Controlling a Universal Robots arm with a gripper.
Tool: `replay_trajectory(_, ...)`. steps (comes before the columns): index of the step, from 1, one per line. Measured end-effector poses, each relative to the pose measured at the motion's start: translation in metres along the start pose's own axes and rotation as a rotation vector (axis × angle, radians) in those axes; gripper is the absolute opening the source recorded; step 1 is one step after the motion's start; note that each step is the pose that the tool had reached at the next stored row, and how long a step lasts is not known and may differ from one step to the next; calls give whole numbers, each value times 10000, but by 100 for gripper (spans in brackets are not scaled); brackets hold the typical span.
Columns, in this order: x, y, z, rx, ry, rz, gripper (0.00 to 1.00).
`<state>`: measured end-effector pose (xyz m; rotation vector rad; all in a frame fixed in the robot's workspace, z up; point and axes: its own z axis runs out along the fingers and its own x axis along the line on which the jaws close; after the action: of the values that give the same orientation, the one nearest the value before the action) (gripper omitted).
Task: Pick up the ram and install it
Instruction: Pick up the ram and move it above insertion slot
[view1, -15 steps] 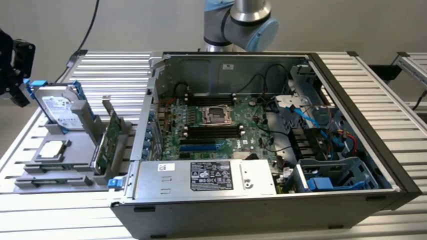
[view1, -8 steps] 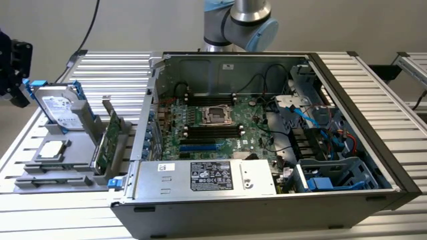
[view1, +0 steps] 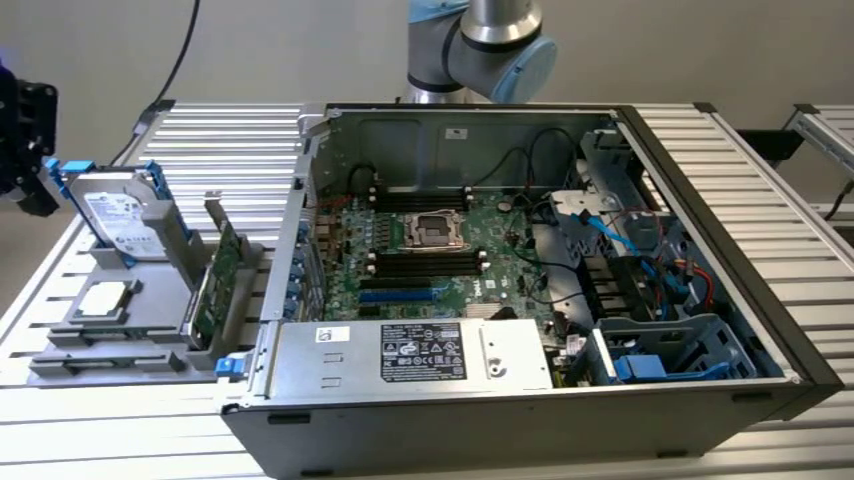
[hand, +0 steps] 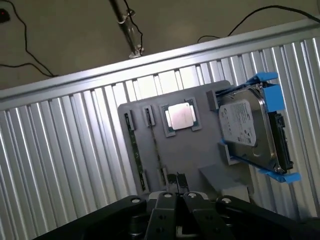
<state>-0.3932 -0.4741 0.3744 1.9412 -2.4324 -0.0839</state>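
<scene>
Looking down past our gripper (hand: 176, 181), fingers pressed together and holding nothing, we find the ram (hand: 134, 147) standing on edge in a grey holder (hand: 195, 150) below the fingertips, not yet touched. Further along sit a processor (hand: 180, 117) and a hard drive (hand: 250, 132). Pickup and installation in the open computer case (view1: 387, 140), well away from the gripper, both remain.

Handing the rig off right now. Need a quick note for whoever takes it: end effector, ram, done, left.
End effector: shut, holding nothing, hovering by the gray holder.
Ram: standing on edge in that holder, near the hard drive, outside the open computer case.
Done: nothing that shows.
Left: the whole job. The ram is not picked up and not in a memory slot.
</scene>
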Motion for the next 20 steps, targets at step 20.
replay_trajectory(20,1,3,5,-22,124,-1891,29)
